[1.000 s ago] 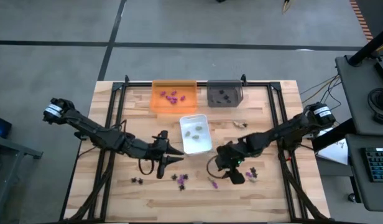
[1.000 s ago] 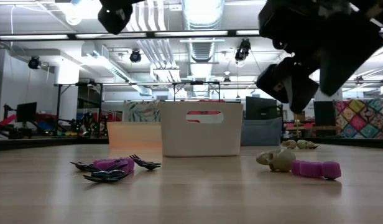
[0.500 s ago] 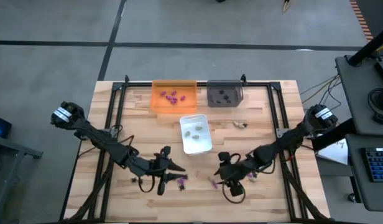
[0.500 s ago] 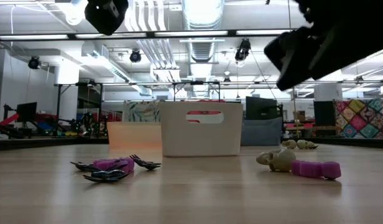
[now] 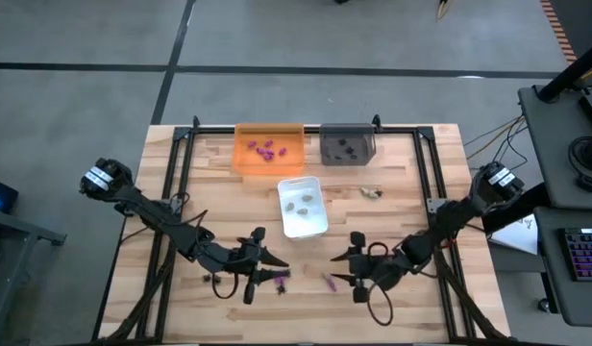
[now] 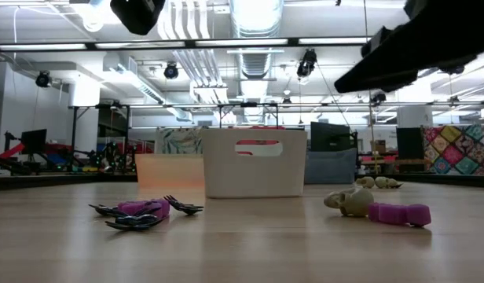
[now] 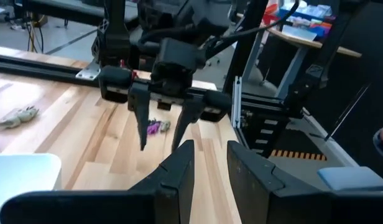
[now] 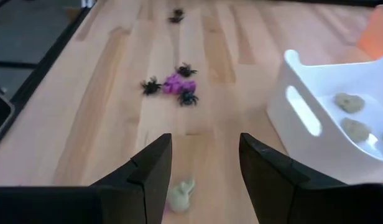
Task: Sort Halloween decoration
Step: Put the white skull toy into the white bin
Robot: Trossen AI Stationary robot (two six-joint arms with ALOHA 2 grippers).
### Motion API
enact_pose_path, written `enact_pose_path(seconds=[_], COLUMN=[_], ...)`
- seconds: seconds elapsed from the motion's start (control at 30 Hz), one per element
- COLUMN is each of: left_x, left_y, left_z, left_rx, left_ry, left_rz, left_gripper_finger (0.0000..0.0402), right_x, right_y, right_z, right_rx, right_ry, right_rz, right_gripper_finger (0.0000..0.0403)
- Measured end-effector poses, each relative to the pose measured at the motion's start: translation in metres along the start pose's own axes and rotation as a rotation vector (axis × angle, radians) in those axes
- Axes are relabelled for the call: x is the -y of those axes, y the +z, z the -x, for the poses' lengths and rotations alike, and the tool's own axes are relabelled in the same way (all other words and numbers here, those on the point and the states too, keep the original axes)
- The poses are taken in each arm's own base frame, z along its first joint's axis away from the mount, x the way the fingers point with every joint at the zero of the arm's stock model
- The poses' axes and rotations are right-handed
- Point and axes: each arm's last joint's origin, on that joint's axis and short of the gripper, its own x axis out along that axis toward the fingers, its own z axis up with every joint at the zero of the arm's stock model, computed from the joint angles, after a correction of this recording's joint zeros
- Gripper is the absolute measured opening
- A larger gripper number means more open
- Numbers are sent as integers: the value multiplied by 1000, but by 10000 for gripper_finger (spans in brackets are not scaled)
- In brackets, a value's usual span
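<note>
Halloween decoration (image 8: pixel 176 83): tiny purple, black pieces

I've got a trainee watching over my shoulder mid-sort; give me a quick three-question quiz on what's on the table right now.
1. True or false: the white tray holds pale beige pieces.
2. Which tray holds purple pieces? A) grey tray B) orange tray C) white tray
3. Fill in: in the right wrist view, a pale beige piece lies on the table between the fingers of the open ______ gripper.

Key:
1. True.
2. B, the orange tray; the grey tray holds dark pieces.
3. Right: the right gripper faces the left gripper across the near side of the table.
</note>
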Motion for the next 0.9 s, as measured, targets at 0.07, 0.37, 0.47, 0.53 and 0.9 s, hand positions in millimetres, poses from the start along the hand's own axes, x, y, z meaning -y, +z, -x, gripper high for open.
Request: enact_pose_path(seconds=[0.07,0.37,0.47,0.53,0.9], left_x=[0,0,0,0,0], left_y=[0,2,2,3,4], left_z=[0,0,0,0,-1], left_rx=[2,18,29,32,43], left_ry=[-1,-2,9,9,11], left_rz=[0,4,-23,-45,-88], left_gripper_finger=[78,78,78,78,78], right_x=[-1,-8,-13,-17,-24], right_y=[-6,-44,-56,-61,-72], right_z=[3,-13,-26,-33,-52], right_rx=[24,70,40,26,1], right_ry=[-23,-77,-86,-92,-135], right_rz=[-4,-73,-93,-117,-206], right_gripper_finger=[174,174,174,174,174])
